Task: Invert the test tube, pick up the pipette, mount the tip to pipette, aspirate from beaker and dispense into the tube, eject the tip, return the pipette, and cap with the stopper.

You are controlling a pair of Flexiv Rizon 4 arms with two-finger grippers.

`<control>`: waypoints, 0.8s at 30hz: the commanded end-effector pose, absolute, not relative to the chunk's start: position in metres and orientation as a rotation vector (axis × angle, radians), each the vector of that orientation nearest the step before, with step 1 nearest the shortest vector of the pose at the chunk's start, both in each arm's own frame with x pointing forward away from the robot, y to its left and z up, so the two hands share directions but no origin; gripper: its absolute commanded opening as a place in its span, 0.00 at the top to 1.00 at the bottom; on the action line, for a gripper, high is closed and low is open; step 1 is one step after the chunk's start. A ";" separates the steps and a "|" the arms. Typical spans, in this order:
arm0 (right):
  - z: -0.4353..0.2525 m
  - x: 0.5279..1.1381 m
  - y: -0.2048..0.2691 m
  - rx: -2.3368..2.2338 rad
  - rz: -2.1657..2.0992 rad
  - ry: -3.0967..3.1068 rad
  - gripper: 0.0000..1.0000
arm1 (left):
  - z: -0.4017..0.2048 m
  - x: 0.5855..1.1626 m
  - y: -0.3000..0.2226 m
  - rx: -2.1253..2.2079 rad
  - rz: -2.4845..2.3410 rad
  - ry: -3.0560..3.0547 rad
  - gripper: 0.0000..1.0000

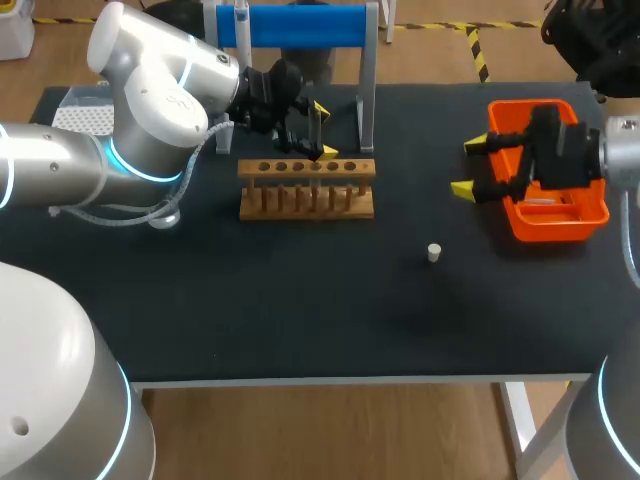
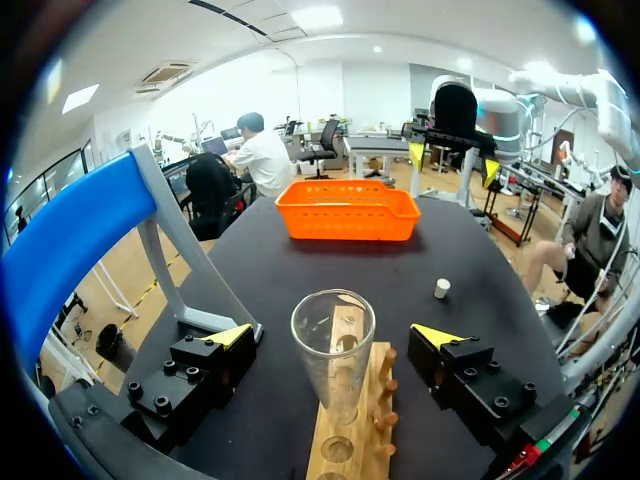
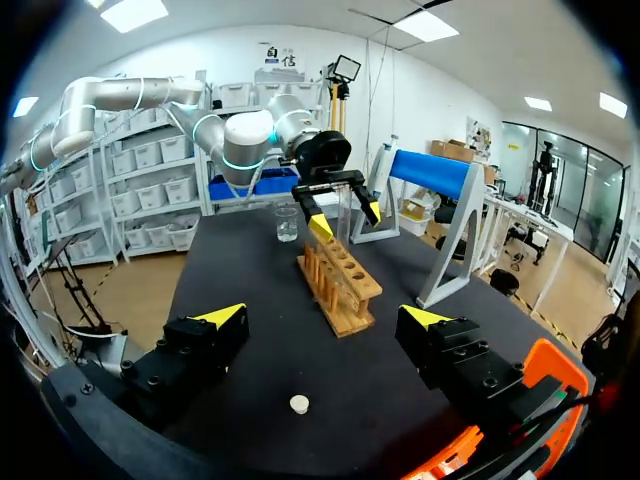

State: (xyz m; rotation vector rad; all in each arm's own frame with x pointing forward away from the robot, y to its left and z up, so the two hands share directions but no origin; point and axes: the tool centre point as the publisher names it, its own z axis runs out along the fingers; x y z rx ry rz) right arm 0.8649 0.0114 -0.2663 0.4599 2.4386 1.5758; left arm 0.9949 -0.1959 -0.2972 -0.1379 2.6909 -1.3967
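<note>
Your left pincer [image 2: 333,336] gapes empty around the tube [image 2: 334,375], mouth-up in the rack [image 2: 352,425], right pincer [image 1: 470,167] likewise wide and empty; pipetting and stopper [image 1: 434,252] remain.

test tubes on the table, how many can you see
1: the test tube stands in the wooden rack, between the open fingers of the left gripper. No other shows in the rack.

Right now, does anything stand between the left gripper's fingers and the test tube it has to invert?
Nothing visible does. The test tube stands upright in the wooden rack, between the open fingers of the left gripper, with a bare gap on each side. Only the rack lies under it.
</note>
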 end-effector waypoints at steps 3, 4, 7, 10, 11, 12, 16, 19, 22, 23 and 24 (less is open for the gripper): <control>-0.293 0.858 0.012 0.500 1.578 2.367 0.00 | -0.297 0.996 -0.195 -0.136 -1.395 2.696 0.00; -0.297 0.857 0.012 0.506 1.577 2.369 0.00 | -0.297 0.996 -0.195 -0.136 -1.395 2.696 0.00; -0.308 0.856 0.013 0.517 1.560 2.380 0.00 | -0.297 0.996 -0.195 -0.136 -1.395 2.696 0.00; -0.318 0.856 0.014 0.527 1.546 2.383 0.00 | -0.297 0.996 -0.195 -0.136 -1.395 2.696 0.00; -0.320 0.856 0.014 0.542 1.547 2.382 0.00 | -0.297 0.996 -0.195 -0.136 -1.395 2.696 0.00; -0.322 0.856 0.014 0.552 1.542 2.382 0.00 | -0.297 0.996 -0.195 -0.136 -1.395 2.696 0.00; -0.331 0.854 0.018 0.590 1.533 2.378 0.00 | -0.297 0.996 -0.195 -0.136 -1.395 2.696 0.00; -0.336 0.851 0.021 0.605 1.523 2.379 0.00 | -0.297 0.996 -0.195 -0.136 -1.395 2.696 0.00; -0.341 0.846 0.023 0.622 1.505 2.369 0.00 | -0.297 0.996 -0.195 -0.136 -1.395 2.696 0.00; -0.343 0.845 0.022 0.632 1.507 2.361 0.00 | -0.297 0.996 -0.195 -0.136 -1.395 2.696 0.00; -0.346 0.842 0.023 0.635 1.506 2.359 0.00 | -0.297 0.996 -0.195 -0.136 -1.395 2.696 0.00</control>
